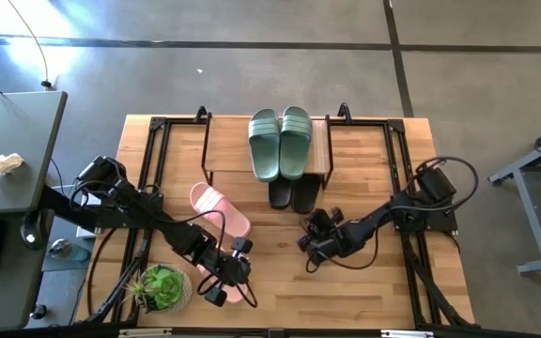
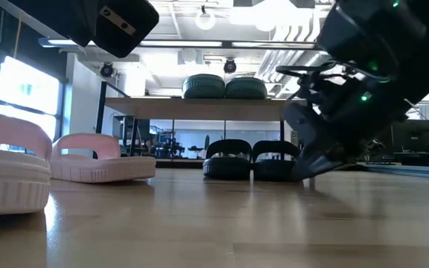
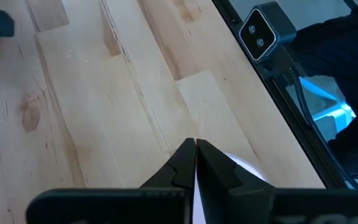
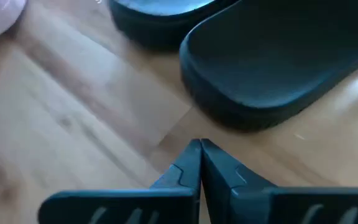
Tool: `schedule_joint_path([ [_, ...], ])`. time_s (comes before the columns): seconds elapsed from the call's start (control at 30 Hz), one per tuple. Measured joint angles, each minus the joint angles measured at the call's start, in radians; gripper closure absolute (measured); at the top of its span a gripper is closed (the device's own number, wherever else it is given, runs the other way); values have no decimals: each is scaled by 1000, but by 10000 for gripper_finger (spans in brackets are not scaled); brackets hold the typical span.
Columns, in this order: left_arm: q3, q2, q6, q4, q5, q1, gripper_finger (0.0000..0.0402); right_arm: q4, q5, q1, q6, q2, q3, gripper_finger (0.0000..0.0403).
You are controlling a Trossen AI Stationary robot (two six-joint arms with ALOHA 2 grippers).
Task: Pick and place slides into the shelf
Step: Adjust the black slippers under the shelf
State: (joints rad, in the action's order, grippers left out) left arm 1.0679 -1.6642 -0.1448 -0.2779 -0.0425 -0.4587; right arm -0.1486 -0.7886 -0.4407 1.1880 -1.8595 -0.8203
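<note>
Setting: wooden table (image 1: 364,282) on a grey concrete floor; workshop w/ ceiling lights behind in low view.
Shelf: low rack (image 1: 322,145), light plank top, black wire side frames, at the table's far edge, centre.
Green slides: sage pair (image 1: 280,141) side by side on top of the shelf plank, upright.
Black slides: pair (image 1: 293,194) under the shelf, heels sticking out toward the near side; in low view they sit side by side on the tabletop beneath the plank.
Pink slides: one (image 1: 219,209) lies left of centre on the table, near the shelf's left front; the other (image 1: 236,285) is nearer the front edge, mostly hidden under the left arm. In low view both sit on the table, apart from each other.
Left gripper: (image 1: 218,294) near the front edge, left of centre, over the nearer pink slide. Fingers pressed together tip to tip; a pale sliver shows just below them in the wrist view, can't tell if it's pinched.
Right gripper: (image 1: 306,242) right of centre, just in front of the black slides' heels. Fingers clenched together, nothing between them; tips near the black pair but apart from it.
Other: small potted green plant (image 1: 162,287) at the front left corner; grey desk (image 1: 17,150) beside the table, w/ a crumpled white wad (image 1: 6,165) on it.
</note>
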Motion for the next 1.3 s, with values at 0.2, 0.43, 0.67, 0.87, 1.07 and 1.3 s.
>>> schedule_joint_path([
  [0.2, 0, 0, 5, 0, -2, 0, 399, 53, 22, 48, -54, 0, 1, 403],
  [0.43, 0, 0, 8, 0, -2, 0, 399, 52, 12, 107, -68, 0, 1, 403],
  [0.67, 0, 0, 10, -1, -2, 0, 399, -24, -4, 133, -2, 0, 1, 403],
  [0.87, 0, 0, 10, -1, -2, 0, 399, -70, -28, 133, 45, 0, 1, 403],
  [1.07, 0, 0, 9, -2, -9, 0, 399, -73, -31, 133, 46, 0, 1, 403],
  [1.3, 0, 0, 9, -17, -56, 1, 399, -75, -37, 96, 53, 4, 1, 403],
])
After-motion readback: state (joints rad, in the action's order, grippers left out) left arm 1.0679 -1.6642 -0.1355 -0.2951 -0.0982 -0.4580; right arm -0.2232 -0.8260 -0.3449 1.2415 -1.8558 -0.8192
